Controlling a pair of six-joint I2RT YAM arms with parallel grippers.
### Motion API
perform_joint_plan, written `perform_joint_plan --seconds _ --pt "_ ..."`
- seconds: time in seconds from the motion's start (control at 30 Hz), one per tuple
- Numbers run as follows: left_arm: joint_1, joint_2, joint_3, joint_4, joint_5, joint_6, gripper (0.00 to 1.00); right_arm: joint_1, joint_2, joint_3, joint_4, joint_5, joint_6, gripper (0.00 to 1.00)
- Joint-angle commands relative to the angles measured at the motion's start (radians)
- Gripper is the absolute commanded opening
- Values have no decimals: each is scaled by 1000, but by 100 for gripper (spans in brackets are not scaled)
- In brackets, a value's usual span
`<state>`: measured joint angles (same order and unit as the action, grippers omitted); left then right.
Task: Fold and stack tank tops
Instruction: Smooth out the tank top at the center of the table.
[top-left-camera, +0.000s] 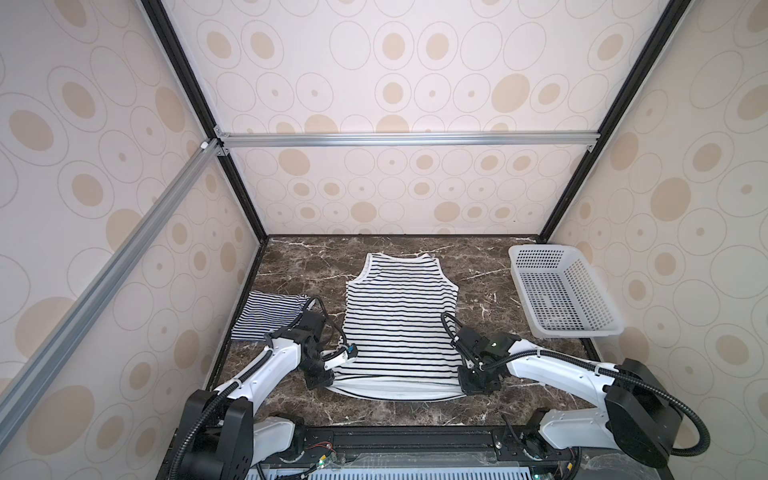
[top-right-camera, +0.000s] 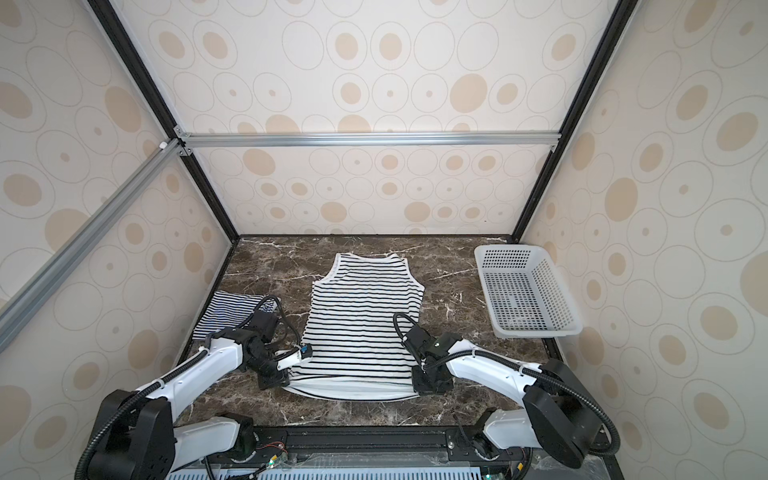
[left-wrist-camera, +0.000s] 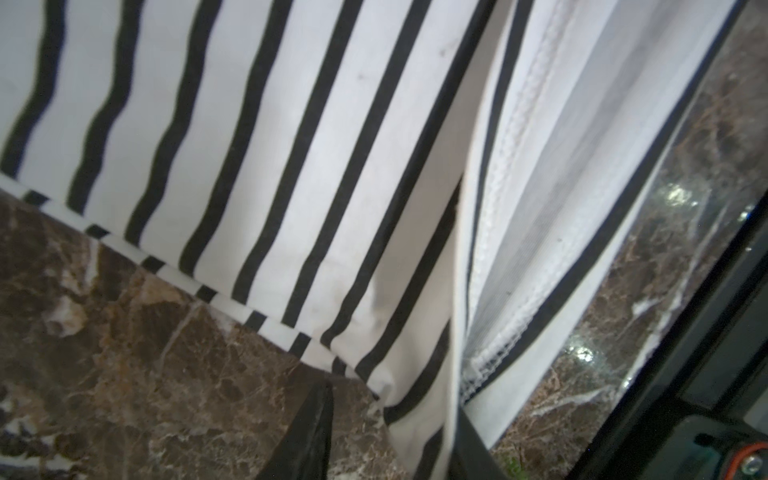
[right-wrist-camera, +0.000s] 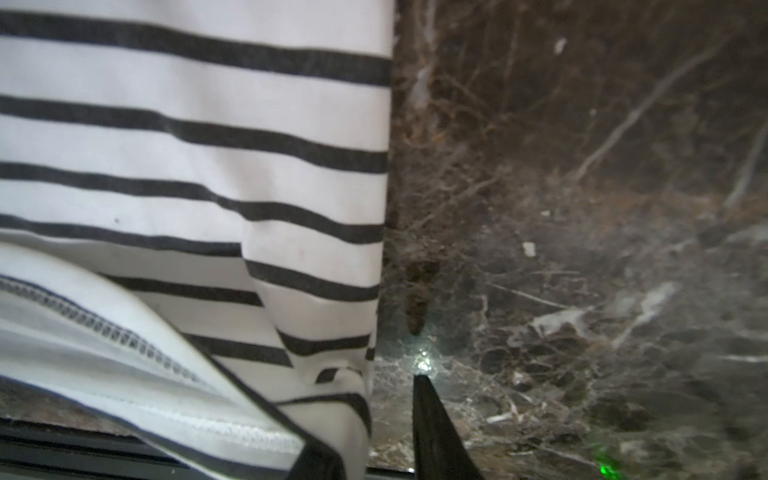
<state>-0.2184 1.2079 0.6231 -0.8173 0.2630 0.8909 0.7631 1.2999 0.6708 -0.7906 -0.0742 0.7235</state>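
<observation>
Left gripper (top-left-camera: 321, 380) and right gripper (top-left-camera: 478, 384) straddle the hem corners of the white top (top-left-camera: 399, 324), jaws apart, nothing pinched; spreading looks done, folding needs fresh grips.

Dark brown marble surface (top-left-camera: 291, 266) with white veins, carrying two tops and a basket.
In both top views a black-striped white tank top (top-left-camera: 399, 324) lies spread flat at the middle, neckline toward the back wall, hem near the front edge with its under layer showing as a curved white band. A navy-striped tank top (top-left-camera: 266, 316) lies folded by the left edge, apart from the first. A white perforated basket (top-left-camera: 536, 248) sits at the right edge toward the back, apart from both tops.
</observation>
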Motion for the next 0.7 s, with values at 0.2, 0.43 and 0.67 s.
perform_joint_plan --seconds 0.2,0.43,0.67 --pt "-5 -50 103 -139 6 95 59 7 -79 50 -100 -10 3 38" --pt "-6 -45 153 -166 8 108 59 7 -81 96 -126 -41 -19 39" --pt "-8 33 235 -108 122 20 59 7 -100 95 -99 -120 -52 39"
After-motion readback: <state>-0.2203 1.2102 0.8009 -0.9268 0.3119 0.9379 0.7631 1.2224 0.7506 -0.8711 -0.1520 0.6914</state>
